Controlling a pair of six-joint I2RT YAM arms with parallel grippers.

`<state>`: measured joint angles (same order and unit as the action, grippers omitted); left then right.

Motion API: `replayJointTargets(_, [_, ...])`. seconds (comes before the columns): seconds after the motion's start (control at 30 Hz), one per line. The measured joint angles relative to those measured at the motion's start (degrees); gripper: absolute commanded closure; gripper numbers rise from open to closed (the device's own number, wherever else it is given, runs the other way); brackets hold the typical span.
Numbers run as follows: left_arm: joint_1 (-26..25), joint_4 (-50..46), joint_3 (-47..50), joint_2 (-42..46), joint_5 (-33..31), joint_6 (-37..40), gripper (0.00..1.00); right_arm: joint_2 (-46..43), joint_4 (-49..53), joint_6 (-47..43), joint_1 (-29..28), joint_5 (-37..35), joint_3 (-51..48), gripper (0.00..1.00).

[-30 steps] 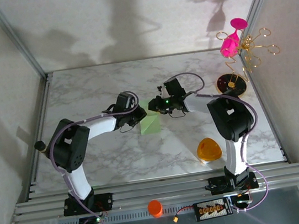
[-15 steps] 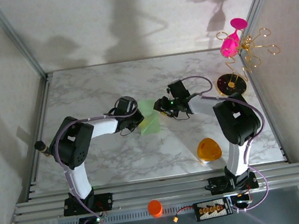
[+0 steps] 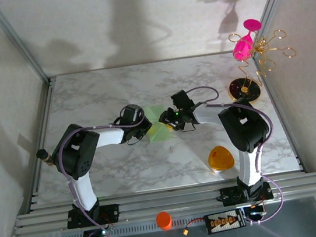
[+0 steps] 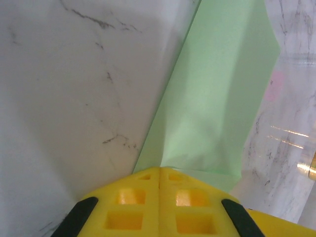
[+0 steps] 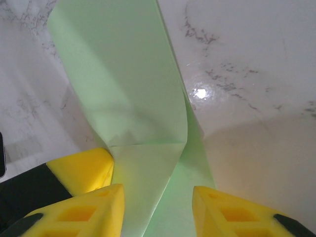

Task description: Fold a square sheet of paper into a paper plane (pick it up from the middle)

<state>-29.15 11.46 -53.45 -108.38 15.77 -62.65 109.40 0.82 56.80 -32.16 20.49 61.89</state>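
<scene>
A white, grey-veined marble worktop (image 3: 96,97) is spread beneath and all around the left end effector (image 3: 148,130) and the right end effector (image 3: 166,119). It is closed in by plain pale walls (image 3: 132,16) far beyond them and to either side, with aluminium posts (image 3: 15,41) set at the corners. Soft shadows are cast on the wall beyond them. A bright glare spot (image 5: 200,93) is seen on the worktop just ahead of the right end effector. Slotted aluminium rails (image 3: 169,200) are laid on their near side.
</scene>
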Motion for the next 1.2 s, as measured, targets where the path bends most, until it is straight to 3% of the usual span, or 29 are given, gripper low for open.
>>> replayJointTargets(0.17, [0.00,0.04,0.00,0.00,0.00,0.00,0.95,1.01,-0.37,0.28,-0.04,0.11,0.15,0.62])
replayJointTargets(0.37, [0.00,0.09,0.00,0.00,0.02,0.00,0.95,2.12,-1.53,0.42,-0.15,0.92,0.63,0.72])
replayJointTargets(0.8, [0.00,0.09,0.00,0.00,0.02,0.00,0.95,2.93,-4.11,0.42,-0.52,3.74,0.76,0.82])
replayJointTargets(1.2, [0.13,-0.59,0.02,0.55,0.09,0.00,0.89,2.95,-7.50,1.42,-0.52,5.29,0.20,0.91])
